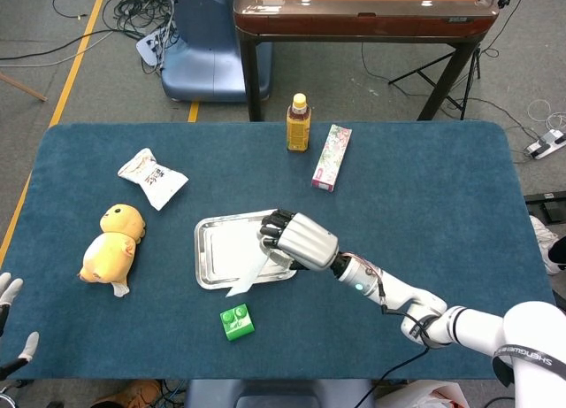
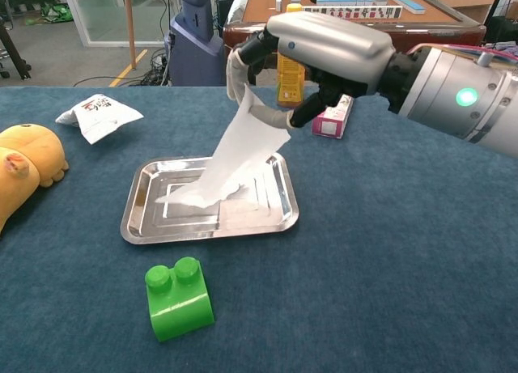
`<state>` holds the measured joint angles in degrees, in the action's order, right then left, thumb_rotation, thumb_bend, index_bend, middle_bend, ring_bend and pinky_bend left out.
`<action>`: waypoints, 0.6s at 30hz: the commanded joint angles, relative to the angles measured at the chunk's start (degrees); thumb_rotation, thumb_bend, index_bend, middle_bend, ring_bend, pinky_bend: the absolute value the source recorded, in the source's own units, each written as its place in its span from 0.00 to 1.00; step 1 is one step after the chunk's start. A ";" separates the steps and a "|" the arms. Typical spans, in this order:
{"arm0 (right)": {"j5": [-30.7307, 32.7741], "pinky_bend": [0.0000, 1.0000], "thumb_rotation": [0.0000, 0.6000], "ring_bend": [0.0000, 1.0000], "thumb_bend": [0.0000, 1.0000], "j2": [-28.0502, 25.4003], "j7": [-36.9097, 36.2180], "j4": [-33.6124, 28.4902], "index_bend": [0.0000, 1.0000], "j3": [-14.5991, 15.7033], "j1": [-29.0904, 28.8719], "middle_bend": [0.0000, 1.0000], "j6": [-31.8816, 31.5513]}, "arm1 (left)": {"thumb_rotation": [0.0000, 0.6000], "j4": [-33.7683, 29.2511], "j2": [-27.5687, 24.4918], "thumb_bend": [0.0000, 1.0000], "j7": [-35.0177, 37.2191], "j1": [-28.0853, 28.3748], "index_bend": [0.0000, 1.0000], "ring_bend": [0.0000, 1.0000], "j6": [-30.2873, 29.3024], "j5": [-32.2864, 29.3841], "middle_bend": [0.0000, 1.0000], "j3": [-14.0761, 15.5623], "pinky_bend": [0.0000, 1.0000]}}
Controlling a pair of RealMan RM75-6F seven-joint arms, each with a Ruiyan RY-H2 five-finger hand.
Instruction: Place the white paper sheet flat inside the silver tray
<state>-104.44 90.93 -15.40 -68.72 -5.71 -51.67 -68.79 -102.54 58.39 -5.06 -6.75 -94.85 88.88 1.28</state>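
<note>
The blue worktop (image 1: 424,187) carries everything. Over its middle the right hand (image 2: 324,53) hangs above the tray (image 2: 137,219), fingers curled and pinching the top edge of the sheet (image 2: 239,158). The left hand (image 1: 7,293) shows only at the worktop's near left edge, its fingers apart and holding nothing.

The sheet is white, thin and creased, hanging as a narrow drape rather than lying flat. Its long axis slants from the hand down and to the left in the chest view; its lower end hangs in the air above the tray, left of centre. In the head view the free end (image 1: 243,280) seems to reach past the tray's near rim; whether it does I cannot tell.

The tray is silver, rectangular, with its long side running left to right, and is empty.

Around it: a yellow plush (image 1: 110,244) on the left, a snack bag (image 1: 152,176) behind that, a bottle (image 1: 299,125) and a carton (image 1: 332,157) at the back, and a green block (image 2: 176,298) just in front of the tray.
</note>
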 commanded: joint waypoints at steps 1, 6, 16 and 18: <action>-0.95 0.32 1.00 0.28 0.55 1.77 -3.99 4.39 0.66 2.12 -0.38 0.40 -0.56 | 1.00 0.09 -0.01 0.33 0.00 -0.06 0.07 0.04 0.12 -0.16 0.02 0.04 0.01; -1.50 0.32 1.00 0.28 0.55 4.37 -11.82 12.76 0.66 4.32 -0.55 0.40 -2.47 | 1.00 0.01 0.09 0.33 -0.24 -0.07 0.07 0.04 0.21 -0.22 0.02 0.00 0.01; -3.68 0.32 1.00 0.28 0.53 10.38 -19.51 28.65 0.66 7.73 -1.98 0.40 -6.09 | 1.00 -0.49 0.46 0.33 -1.35 0.20 0.07 0.04 0.99 -0.51 0.02 -0.04 0.01; -4.02 0.32 1.00 0.28 0.52 11.58 -20.66 31.18 0.66 8.21 -2.35 0.40 -6.82 | 1.00 -0.62 0.43 0.34 -1.54 0.23 0.07 0.04 1.09 -0.58 0.02 -0.05 0.01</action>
<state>-107.67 100.68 -34.24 -40.25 1.46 -53.39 -74.26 -103.14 58.84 -6.60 -6.52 -93.78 88.32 1.23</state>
